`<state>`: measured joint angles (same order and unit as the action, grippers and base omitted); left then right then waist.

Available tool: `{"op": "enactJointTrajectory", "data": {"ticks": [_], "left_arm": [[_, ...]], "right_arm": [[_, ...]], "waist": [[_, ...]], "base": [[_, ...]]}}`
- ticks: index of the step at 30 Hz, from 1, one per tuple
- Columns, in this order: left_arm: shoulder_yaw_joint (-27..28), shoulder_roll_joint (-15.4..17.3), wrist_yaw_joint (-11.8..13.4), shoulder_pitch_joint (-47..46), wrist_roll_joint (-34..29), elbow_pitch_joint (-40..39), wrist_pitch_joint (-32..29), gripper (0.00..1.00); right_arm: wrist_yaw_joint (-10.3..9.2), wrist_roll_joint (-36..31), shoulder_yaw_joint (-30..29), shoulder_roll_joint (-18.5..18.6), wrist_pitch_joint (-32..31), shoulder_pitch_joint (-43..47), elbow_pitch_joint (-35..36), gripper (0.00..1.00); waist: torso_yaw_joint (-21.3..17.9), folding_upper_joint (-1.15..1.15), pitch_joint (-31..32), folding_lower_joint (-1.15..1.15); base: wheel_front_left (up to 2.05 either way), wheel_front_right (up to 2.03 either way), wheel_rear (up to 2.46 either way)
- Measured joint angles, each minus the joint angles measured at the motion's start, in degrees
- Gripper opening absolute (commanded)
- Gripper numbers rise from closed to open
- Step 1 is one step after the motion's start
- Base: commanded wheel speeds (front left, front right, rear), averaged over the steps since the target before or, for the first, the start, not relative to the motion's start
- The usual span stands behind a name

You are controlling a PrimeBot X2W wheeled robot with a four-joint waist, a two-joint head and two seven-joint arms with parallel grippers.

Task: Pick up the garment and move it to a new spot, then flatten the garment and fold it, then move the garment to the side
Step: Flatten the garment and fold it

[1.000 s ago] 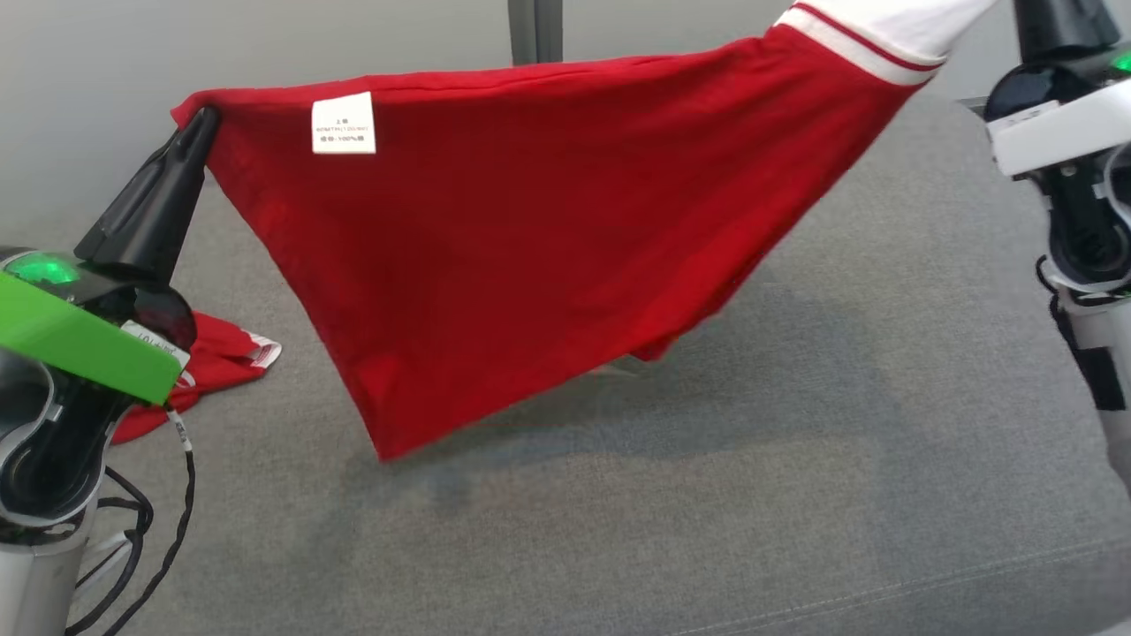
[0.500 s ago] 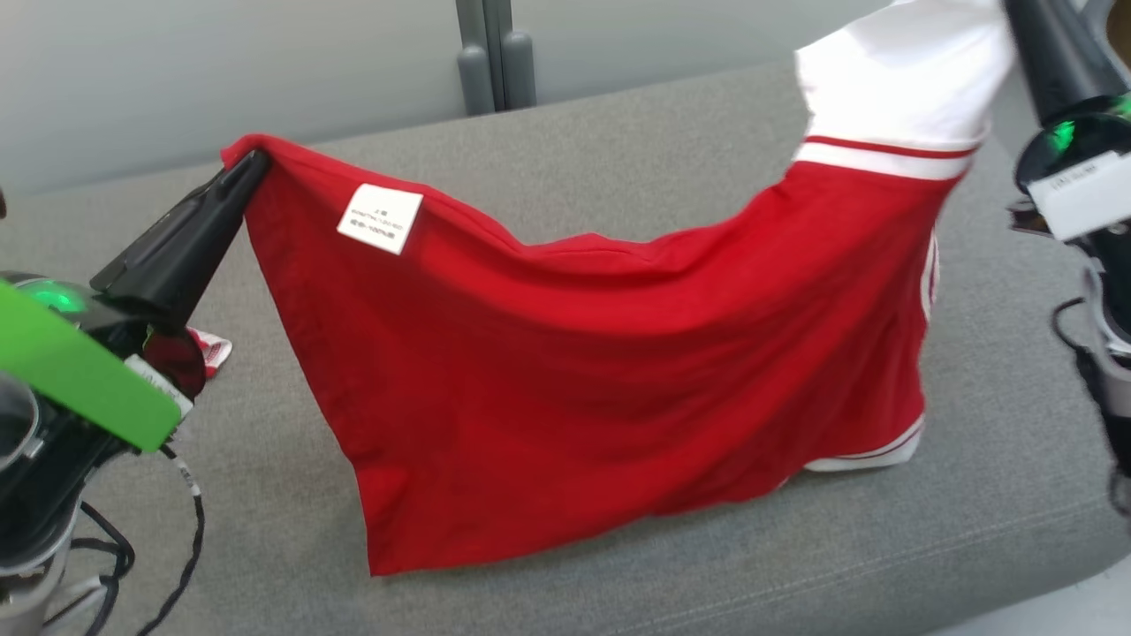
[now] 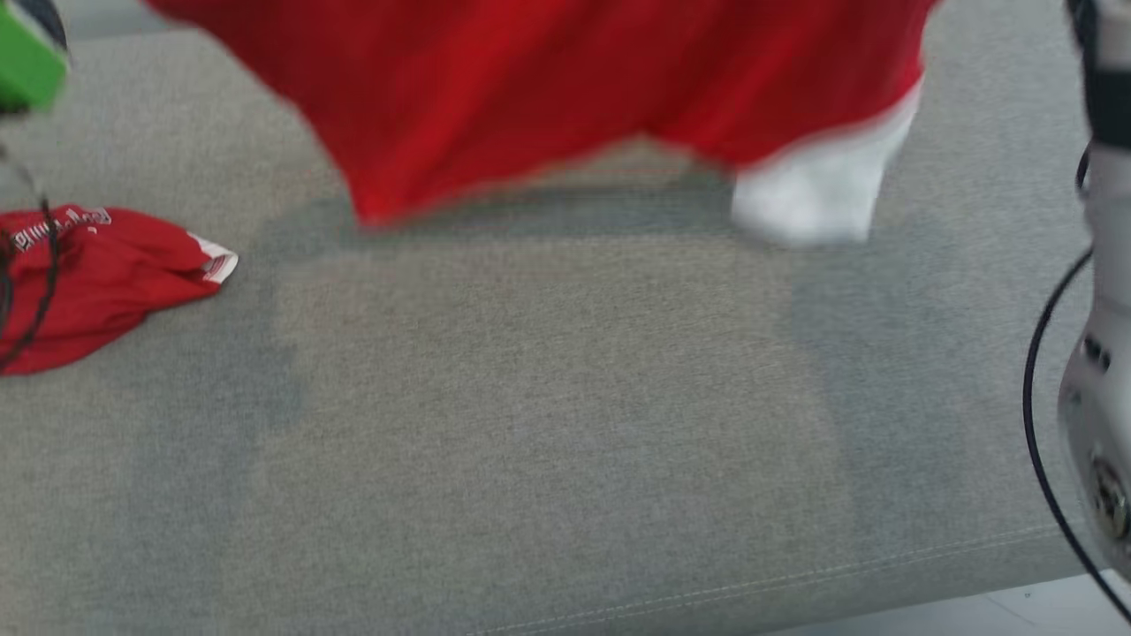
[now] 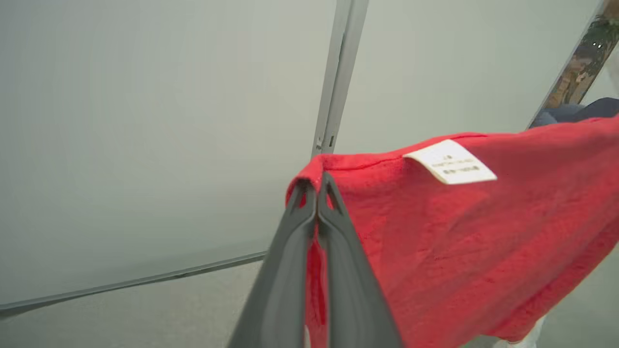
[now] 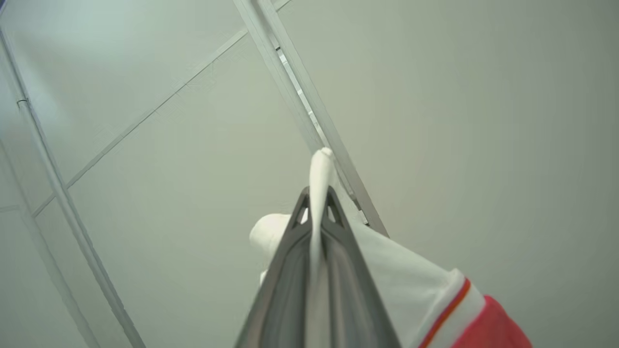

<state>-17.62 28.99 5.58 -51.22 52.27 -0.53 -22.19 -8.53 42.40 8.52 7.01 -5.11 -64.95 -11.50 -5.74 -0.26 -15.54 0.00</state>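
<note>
- Hanging above the grey cushion (image 3: 565, 442), the garment (image 3: 530, 88) was red, blurred in the head view, and spread across the far side of the cushion with its shadow on the fabric beneath it.
- Half a second before, its lower edge had slumped onto the cushion. Now that edge was clear of it.
- Its white sleeve (image 3: 813, 199) dangled lowest, toward the cushion's right end, whereas earlier the white part had been uppermost at the right.
- The head camera had tipped down between the pictures, so more of the cushion's near edge showed. That shift was the camera's, not the garment's.
- The left gripper (image 4: 317, 186) was clenched on a red corner of the garment, fingers pressed together with cloth between them, as it had been before.
- A white label (image 4: 449, 162) lay on the red cloth just beside that pinched corner.
- The right gripper (image 5: 319, 203) was clamped on the white sleeve, a fold of it poking out past the fingertips.
- A crumpled red cloth (image 3: 97, 283) lay on the cushion's left end, well apart from the hanging garment.
- A pale forearm (image 3: 1100, 397) stood past the cushion's right end.
</note>
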Motion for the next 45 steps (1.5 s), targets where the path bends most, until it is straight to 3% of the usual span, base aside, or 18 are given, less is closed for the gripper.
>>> {"op": "enactJointTrajectory", "data": {"ticks": [4,10,14,15,16,18,21,26,34,45], "left_arm": [[1.5,-3.7,-1.1,-8.1,-1.3,-1.0,5.7,0.00],[2.0,-6.8,-6.2,-9.3,-2.3,-2.3,14.2,0.00],[2.2,-9.3,-8.6,0.4,-2.2,-2.7,21.5,0.00],[0.5,-10.0,-10.5,9.1,-2.7,-0.4,25.1,0.00],[-0.6,-10.1,-11.2,13.7,-2.8,1.1,26.2,0.00],[-1.7,-10.1,-11.4,22.3,-3.6,4.4,28.9,0.00],[-0.9,-9.3,-11.4,30.1,-3.7,8.5,32.9,0.00],[-0.5,-9.8,-11.4,34.0,-3.6,12.2,37.5,0.00],[-2.2,-12.6,-11.9,37.7,-4.1,14.9,36.9,0.00],[-0.9,-12.8,-12.1,45.5,-7.2,13.4,36.9,0.00]], "right_arm": [[0.48,-3.3,1.2,-1.4,2.5,-7.5,0.3,0.00],[0.92,-2.7,1.5,-1.6,6.1,-4.9,3.9,0.00],[0.96,-1.3,1.4,-1.4,8.9,9.5,6.9,0.00],[1.69,-0.2,1.8,-1.5,10.4,21.2,5.3,0.00],[2.23,0.2,2.2,-1.6,10.7,27.2,4.1,0.00],[2.67,1.8,2.9,-2.2,12.2,37.5,1.8,0.00],[4.14,3.4,3.7,-3.1,14.5,45.5,0.2,0.00],[7.00,4.1,4.8,-3.3,17.1,49.0,-0.5,0.00],[10.02,5.2,4.1,-0.9,17.2,56.8,-0.3,0.00],[10.50,3.8,5.0,3.8,15.7,63.5,-0.2,0.00]], "waist": [[1.5,0.00,-3.0,0.00],[2.9,0.00,-7.9,0.00],[3.4,0.00,-11.0,0.00],[3.6,0.00,-12.3,0.01],[3.7,0.00,-12.7,0.01],[3.7,0.00,-12.8,0.01],[3.7,0.00,-12.0,0.01],[3.1,0.00,-9.2,0.01],[1.9,0.00,-3.2,0.00],[1.4,0.00,2.9,0.00]], "base": [[0.00,0.00,0.00],[0.00,0.00,0.00],[0.00,0.00,0.00],[0.00,0.00,0.00],[0.00,0.00,0.00],[0.00,0.00,0.00],[0.00,0.00,0.00],[0.00,0.00,0.00],[0.00,0.00,0.00],[0.00,0.00,0.00]]}}
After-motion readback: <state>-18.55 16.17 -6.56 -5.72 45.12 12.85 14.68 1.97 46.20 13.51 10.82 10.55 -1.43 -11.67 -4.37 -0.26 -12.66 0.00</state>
